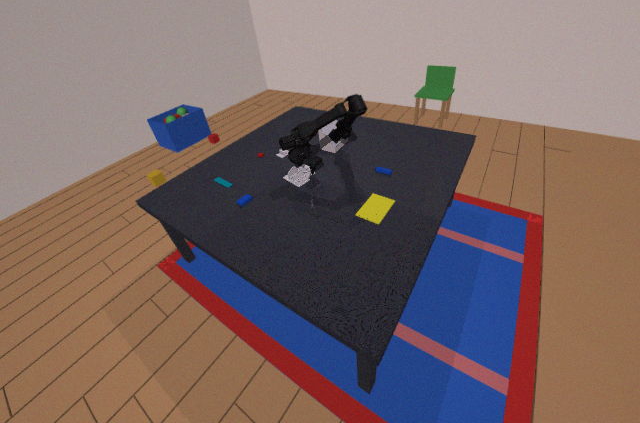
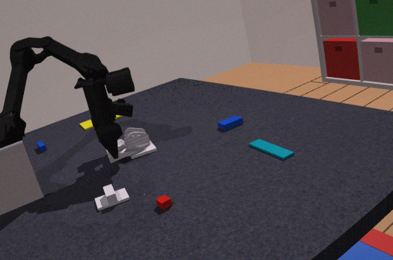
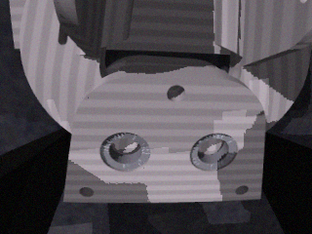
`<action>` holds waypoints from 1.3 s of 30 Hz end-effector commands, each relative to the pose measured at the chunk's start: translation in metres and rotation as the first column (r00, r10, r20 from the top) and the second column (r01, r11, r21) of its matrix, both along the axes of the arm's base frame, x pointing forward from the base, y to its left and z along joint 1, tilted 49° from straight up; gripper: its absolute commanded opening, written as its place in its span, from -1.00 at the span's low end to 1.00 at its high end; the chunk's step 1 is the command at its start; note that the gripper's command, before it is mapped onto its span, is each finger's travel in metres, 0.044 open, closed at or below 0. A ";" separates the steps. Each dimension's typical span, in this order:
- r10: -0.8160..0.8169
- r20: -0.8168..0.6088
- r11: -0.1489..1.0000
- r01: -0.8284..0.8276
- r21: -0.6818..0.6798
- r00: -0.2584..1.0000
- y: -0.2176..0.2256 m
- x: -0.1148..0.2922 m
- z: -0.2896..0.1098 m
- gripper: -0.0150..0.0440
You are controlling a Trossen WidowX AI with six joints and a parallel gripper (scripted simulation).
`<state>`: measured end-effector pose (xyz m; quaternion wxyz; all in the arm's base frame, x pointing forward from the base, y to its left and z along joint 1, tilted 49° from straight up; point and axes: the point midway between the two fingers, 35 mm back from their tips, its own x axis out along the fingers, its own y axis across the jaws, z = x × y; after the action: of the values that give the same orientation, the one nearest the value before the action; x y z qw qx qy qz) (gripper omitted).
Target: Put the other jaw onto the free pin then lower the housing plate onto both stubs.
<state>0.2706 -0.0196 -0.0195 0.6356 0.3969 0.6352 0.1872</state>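
Observation:
My gripper [image 2: 116, 155] [image 3: 163, 138] is shut on the housing plate [image 3: 166, 117], with a black finger at each side of it. The plate is white and striped, with two grey-rimmed holes side by side and smaller holes around them. Rounded pale parts [image 2: 136, 139] [image 1: 299, 172] stand on the white base [image 2: 151, 149] [image 1: 289, 178], beside the fingers. In the wrist view wide rounded parts [image 3: 41, 73] show behind the plate. Whether both jaws are on their pins, whether the teeth mesh, and whether the plate rests on the stubs cannot be told; the plate and fingers cover them.
A small white stand [image 2: 110, 198] [image 1: 282, 153] and a red cube [image 2: 164, 201] [image 1: 260, 154] are near the arm. A blue block [image 2: 230, 122] [image 1: 244, 200], a teal bar [image 2: 271, 149] [image 1: 222, 182], a yellow sheet [image 1: 375, 208] and another blue block [image 1: 383, 170] [image 2: 41, 146] lie around.

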 end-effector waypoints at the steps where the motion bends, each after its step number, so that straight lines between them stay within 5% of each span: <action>1: 0.002 0.000 1.000 -0.002 -0.002 1.000 0.001 0.000 -0.001 0.70; 24: 0.002 0.000 1.000 -0.002 -0.002 1.000 0.001 0.000 -0.001 0.70; 28: -0.001 0.000 1.000 0.001 0.001 1.000 0.000 0.000 0.000 1.00; 39: -0.001 0.000 1.000 0.001 0.001 1.000 0.000 0.000 0.000 1.00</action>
<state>0.2707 -0.0195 -0.0197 0.6357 0.3971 0.6349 0.1872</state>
